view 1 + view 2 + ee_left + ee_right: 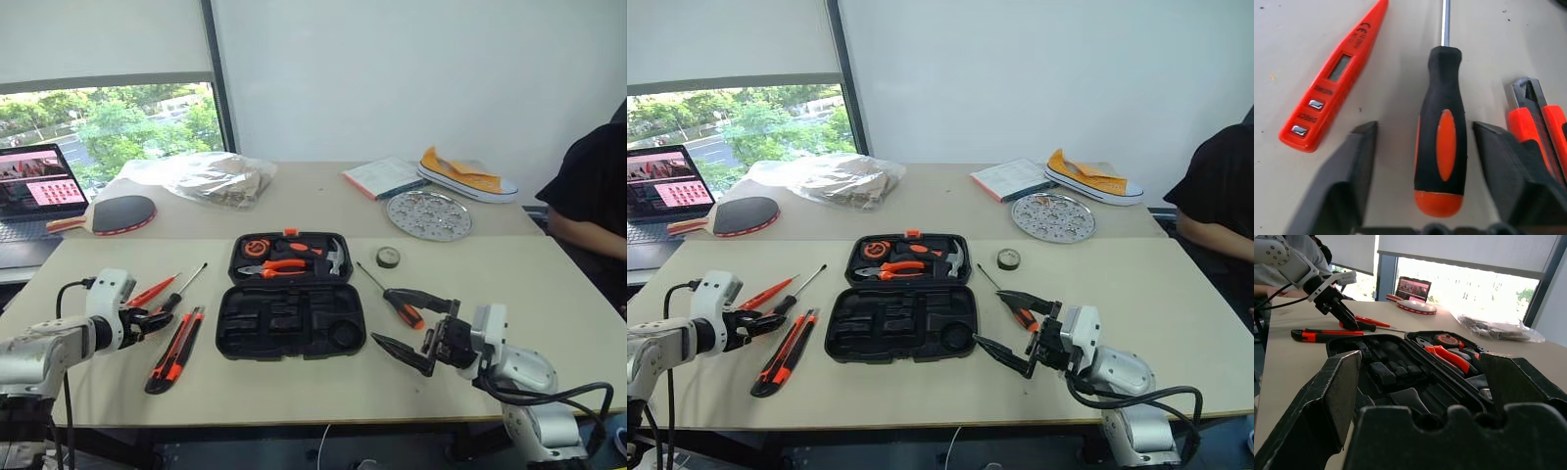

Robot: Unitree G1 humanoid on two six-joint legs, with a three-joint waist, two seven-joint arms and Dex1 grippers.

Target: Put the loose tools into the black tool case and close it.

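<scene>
The black tool case [291, 336] lies open mid-table, with pliers, a hammer and a tape measure in its far half. Left of it lie a black-and-orange screwdriver [1442, 147], a thin all-orange voltage tester [1334, 78] and the utility knife [176, 350]. My left gripper [165, 315] is open, one finger on each side of that screwdriver's handle with gaps showing. A second black-and-orange screwdriver [400, 302] and a dark tape roll [388, 257] lie right of the case. My right gripper [384, 316] hovers open beside the case's right end, holding nothing.
On the far table sit a laptop [29, 191], a table-tennis paddle [122, 212], a plastic bag [211, 176], a book [385, 176], a shoe [467, 174] and a round metal plate [428, 215]. A person [588, 196] sits at the right edge.
</scene>
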